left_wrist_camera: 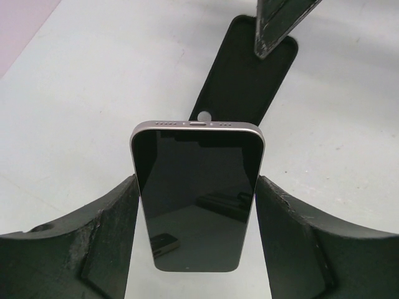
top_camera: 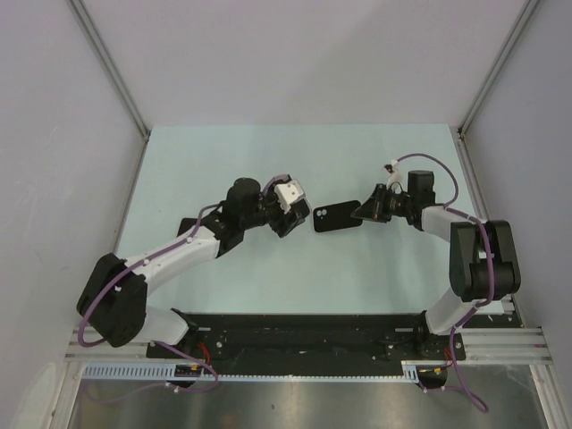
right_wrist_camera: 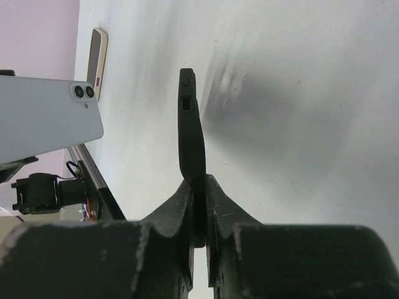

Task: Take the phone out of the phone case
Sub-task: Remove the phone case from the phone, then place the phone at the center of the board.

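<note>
Phone is free of its case, gripped over the middle of the table.
The left pincer is closed on the phone's two long edges. Just beyond it and not touching, the right pincer pinches one end of the empty black case.

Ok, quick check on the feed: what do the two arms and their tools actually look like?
Left arm and right arm: white links between chunky black joints, with a purple cable looped along each. Left tool and right tool: matte black, scuffed, wedge-shaped fingers.
</note>
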Action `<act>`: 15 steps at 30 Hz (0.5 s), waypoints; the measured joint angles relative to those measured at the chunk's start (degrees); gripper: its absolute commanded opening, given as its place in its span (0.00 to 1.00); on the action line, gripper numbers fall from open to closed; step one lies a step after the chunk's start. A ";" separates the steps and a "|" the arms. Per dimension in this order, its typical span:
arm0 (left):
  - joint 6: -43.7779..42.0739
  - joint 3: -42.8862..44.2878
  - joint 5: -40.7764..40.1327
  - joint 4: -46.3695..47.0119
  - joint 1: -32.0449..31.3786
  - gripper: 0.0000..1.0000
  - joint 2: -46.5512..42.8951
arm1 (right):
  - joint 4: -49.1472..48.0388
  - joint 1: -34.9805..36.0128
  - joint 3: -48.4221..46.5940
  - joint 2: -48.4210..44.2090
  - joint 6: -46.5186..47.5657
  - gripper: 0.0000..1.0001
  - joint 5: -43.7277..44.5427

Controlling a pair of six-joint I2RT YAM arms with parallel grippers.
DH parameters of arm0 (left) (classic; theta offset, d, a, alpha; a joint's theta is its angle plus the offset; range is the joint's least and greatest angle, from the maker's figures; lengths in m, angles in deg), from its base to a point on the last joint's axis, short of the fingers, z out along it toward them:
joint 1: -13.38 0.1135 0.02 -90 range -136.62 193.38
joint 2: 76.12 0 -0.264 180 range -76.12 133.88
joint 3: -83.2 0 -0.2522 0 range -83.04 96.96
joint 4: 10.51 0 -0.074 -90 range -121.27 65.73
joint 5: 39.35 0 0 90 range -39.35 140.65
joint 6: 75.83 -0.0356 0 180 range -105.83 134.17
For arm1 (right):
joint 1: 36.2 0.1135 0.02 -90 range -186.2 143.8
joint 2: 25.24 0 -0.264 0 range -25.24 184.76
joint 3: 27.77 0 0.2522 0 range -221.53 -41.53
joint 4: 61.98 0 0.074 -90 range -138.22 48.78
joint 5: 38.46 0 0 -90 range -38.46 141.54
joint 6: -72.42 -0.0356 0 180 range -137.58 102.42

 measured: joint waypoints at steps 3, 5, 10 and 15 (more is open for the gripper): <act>-0.13 0.63 -2.10 -2.47 0.39 0.51 0.00 | 0.13 0.00 0.00 -0.59 0.22 0.00 0.02; -0.15 0.87 -3.69 -4.57 0.63 0.51 0.02 | 0.17 0.00 -0.02 -0.85 0.44 0.00 0.07; -0.04 0.87 -6.58 -8.35 2.16 0.51 0.02 | 0.33 0.00 -0.02 -1.40 0.90 0.00 0.37; 1.75 1.31 -8.59 -11.52 5.46 0.49 1.55 | 0.39 0.00 0.00 -1.64 1.27 0.00 0.42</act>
